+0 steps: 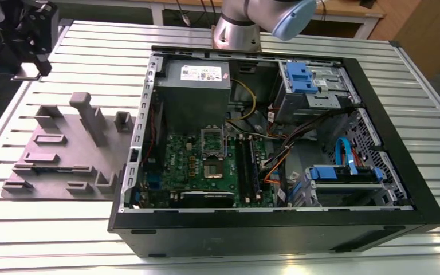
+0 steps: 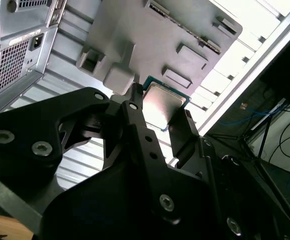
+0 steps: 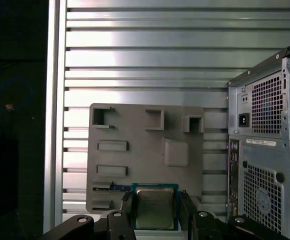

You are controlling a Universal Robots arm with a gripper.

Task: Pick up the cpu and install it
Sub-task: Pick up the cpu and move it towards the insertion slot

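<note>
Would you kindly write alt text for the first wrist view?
The gripper holds the cpu by two opposite edges, in front of a grey parts tray lying on a slatted metal table. The computer case stands beside the tray.

Comprised a silver-grey cylindrical arm (image 1: pixel 235 31) topped by a rounded pale-blue joint cover (image 1: pixel 293 20); ended, in the exterior view, in a black, blocky hand (image 1: pixel 36 51). Looked matt black throughout in both wrist views; bore two slim fingers (image 2: pixel 140 125), the nearer one pierced by a row of small round holes along its length; carried broad, angular linkage plates (image 2: pixel 40 125) with softly bevelled edges; was fastened with silver round-headed screws (image 2: pixel 41 148) set in shallow recesses; showed more of the same bright screw heads (image 3: pixel 80 220) along the dark links in the first wrist view.
</note>
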